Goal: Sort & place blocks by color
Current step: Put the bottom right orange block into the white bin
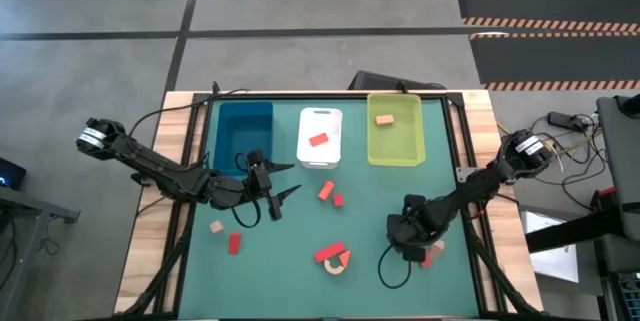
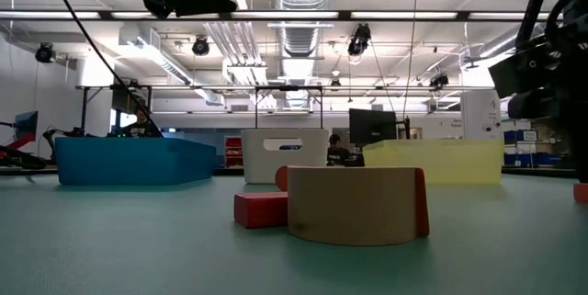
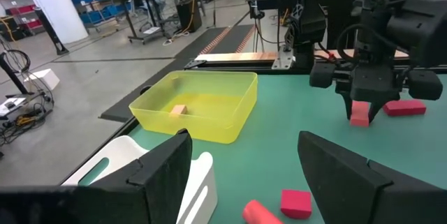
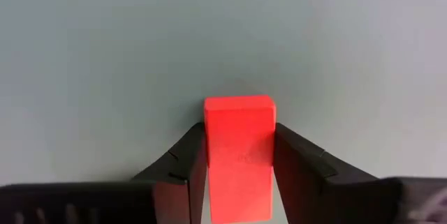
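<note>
Red block (image 4: 239,155) | lower right of desk (image 1: 300,261) | right tool (image 4: 239,147) clamped on it | left tool (image 1: 275,199) spread, idle centre-left | step: pickup | next: lift, carry to white tray (image 1: 320,159) holding red.

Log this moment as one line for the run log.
right gripper: shut on red block, low over mat | left gripper: open, empty, near white tray

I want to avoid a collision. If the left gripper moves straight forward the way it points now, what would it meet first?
Probably nothing close: ahead of the left gripper lie low red blocks on the mat, with the right gripper beyond. The yellow-green tray sits slightly aside, and a red block lies low between the fingers. Depth is unclear.
</note>
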Robot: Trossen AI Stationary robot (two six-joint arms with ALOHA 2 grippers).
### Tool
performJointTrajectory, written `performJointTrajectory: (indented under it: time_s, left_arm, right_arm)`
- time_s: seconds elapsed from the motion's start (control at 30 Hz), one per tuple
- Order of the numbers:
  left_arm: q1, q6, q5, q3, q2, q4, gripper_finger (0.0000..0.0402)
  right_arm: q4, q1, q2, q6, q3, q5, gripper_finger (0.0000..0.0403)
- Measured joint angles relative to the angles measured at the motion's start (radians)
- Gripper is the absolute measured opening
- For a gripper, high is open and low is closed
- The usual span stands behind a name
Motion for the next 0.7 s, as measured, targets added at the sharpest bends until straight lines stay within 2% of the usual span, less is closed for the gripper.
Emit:
performJointTrajectory:
  time_s: [0.13, 0.37, 0.7]
  left_arm:
    - [0.000, 0.004, 0.000, 0.000, 0.000, 0.000, 0.0244]
    - [0.000, 0.023, 0.000, 0.000, 0.000, 0.000, 0.0245]
    - [0.000, 0.077, -0.001, 0.000, -0.029, 0.001, 0.0245]
  right_arm:
    - [0.001, -0.022, -0.044, -0.025, -0.003, 0.000, 0.0118]
    - [0.004, -0.112, -0.198, -0.036, -0.005, 0.072, 0.0118]
    - [0.161, -0.227, -0.372, -0.206, -0.005, 0.251, 0.0118]
